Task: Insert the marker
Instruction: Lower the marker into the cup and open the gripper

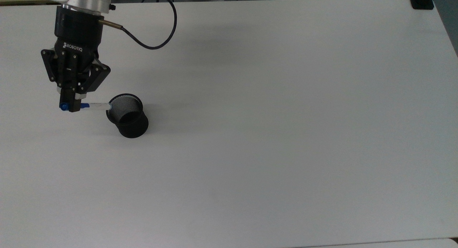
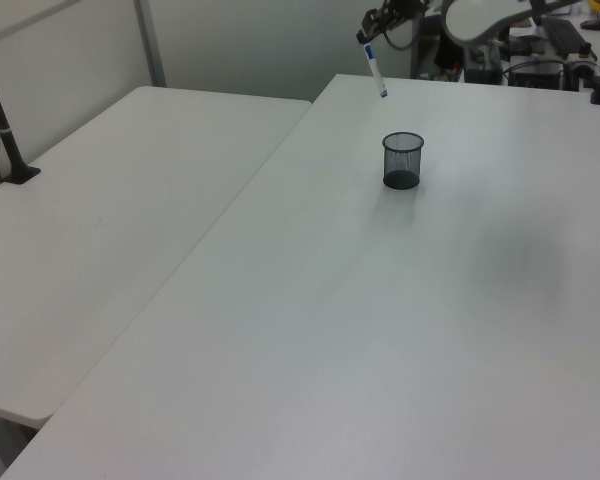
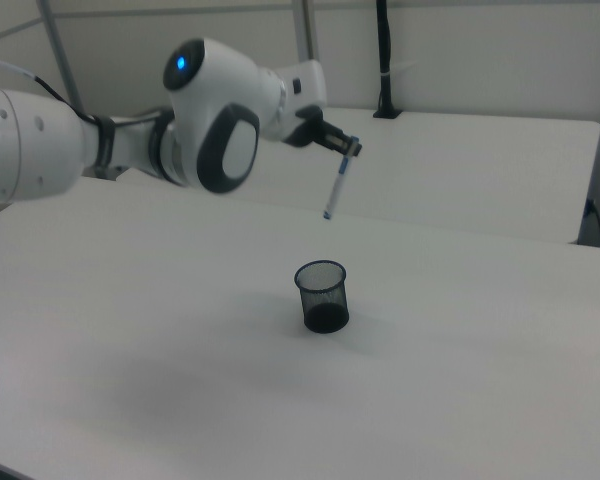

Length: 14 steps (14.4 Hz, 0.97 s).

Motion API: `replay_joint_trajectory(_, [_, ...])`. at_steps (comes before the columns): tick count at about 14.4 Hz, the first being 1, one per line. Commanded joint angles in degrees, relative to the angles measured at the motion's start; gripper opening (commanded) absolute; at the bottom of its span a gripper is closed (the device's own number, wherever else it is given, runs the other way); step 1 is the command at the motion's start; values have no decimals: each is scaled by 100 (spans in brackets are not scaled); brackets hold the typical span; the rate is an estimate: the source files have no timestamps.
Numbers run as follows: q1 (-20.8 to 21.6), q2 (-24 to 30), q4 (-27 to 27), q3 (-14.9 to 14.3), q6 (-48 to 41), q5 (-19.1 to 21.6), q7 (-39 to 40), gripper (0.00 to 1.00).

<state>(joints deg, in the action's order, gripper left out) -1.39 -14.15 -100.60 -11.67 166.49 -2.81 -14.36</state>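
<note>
My gripper (image 1: 70, 104) is shut on the marker (image 1: 96, 105), a slim white barrel with blue ends, gripping it near one blue end. In the top view the free end reaches the left rim of the black mesh cup (image 1: 127, 115). The right view has the marker (image 3: 335, 188) hanging tilted from the gripper (image 3: 348, 147), well above the cup (image 3: 322, 296). The left view places the marker (image 2: 376, 70) high in the air, up and to the left of the cup (image 2: 403, 160), with the gripper (image 2: 368, 35) at its top end.
The cup stands upright on a wide white table (image 1: 272, 133). A second white table (image 2: 110, 220) adjoins it on the left view's left. A black clamp (image 1: 421, 1) sits at the top view's far right corner.
</note>
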Motion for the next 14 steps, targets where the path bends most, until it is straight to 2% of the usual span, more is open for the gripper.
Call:
replay_joint_trajectory(1, [95, 115, -696, -169, 639, 9, 591, 11])
replay_joint_trajectory(5, [165, 132, -1197, -169, 630, 9, 846, 12])
replay_joint_trajectory(8, [209, 106, -1321, -169, 613, 9, 996, 17])
replay_joint_trajectory(9, [209, 106, -1347, -169, 613, 9, 996, 25])
replay_joint_trajectory(10, [218, 114, -1348, -169, 604, 9, 979, 49])
replay_joint_trajectory(11, [218, 115, -1330, -169, 595, 18, 927, 93])
replay_joint_trajectory(12, [226, 132, -1321, -161, 569, 26, 909, 100])
replay_joint_trajectory(14, [244, 193, -1287, -134, 324, 97, 847, 100])
